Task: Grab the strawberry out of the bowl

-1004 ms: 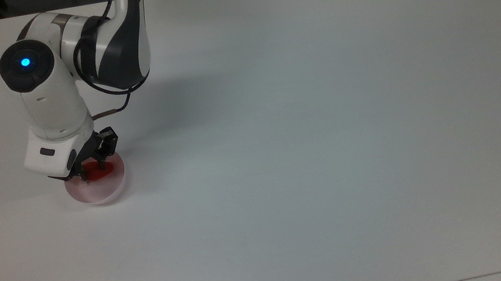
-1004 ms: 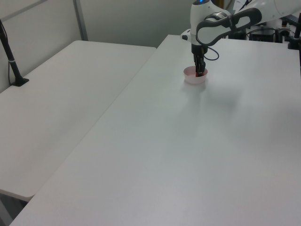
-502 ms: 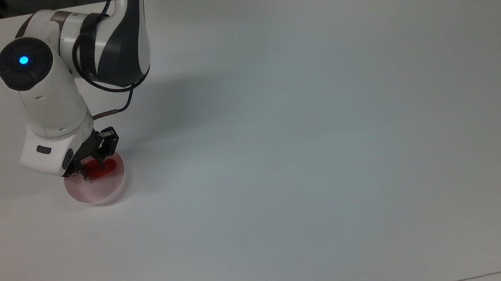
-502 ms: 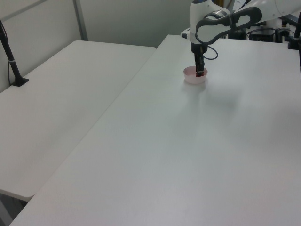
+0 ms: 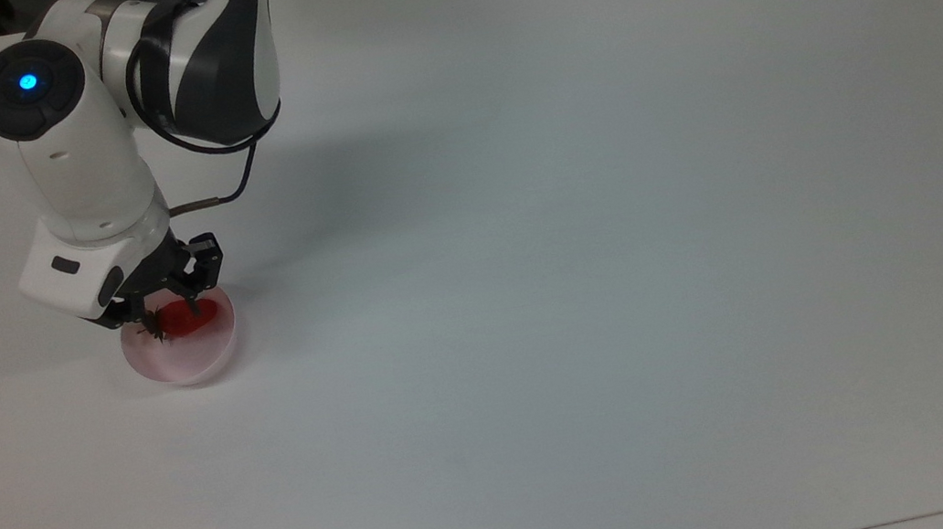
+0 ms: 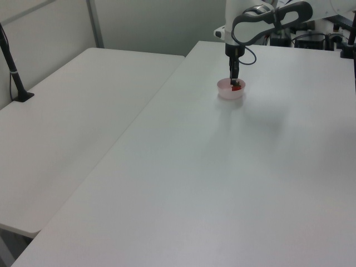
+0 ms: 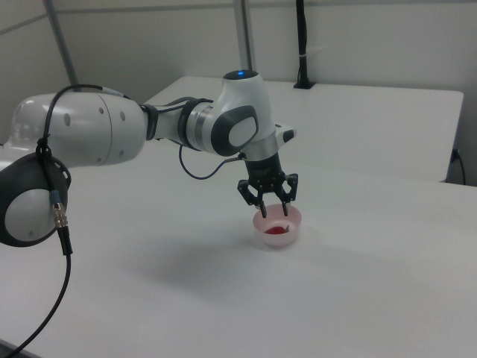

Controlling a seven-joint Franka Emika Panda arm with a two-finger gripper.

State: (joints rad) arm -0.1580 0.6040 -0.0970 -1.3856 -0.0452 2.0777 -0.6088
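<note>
The pale pink bowl (image 5: 188,361) (image 6: 227,94) (image 7: 291,231) stands on the white table near the top view's left edge. The red strawberry (image 5: 188,318) (image 6: 237,87) (image 7: 277,230) lies inside it, with its dark green end toward the top view's left. My gripper (image 5: 172,311) (image 6: 233,82) (image 7: 274,214) hangs just above the strawberry and points down. In the right view the black fingers (image 7: 262,205) stand apart at about rim height, and the strawberry shows below the tips, so the gripper is open.
The white table (image 5: 583,267) stretches wide to the top view's right. A second table (image 6: 72,117) adjoins on the left view's left, with a black post (image 6: 14,72) on it. The arm's white links (image 5: 79,163) rise over the bowl's far side.
The arm has risen and the fingers have come up from inside the bowl to about its rim. The strawberry is still in the bowl and the bowl has not shifted.
</note>
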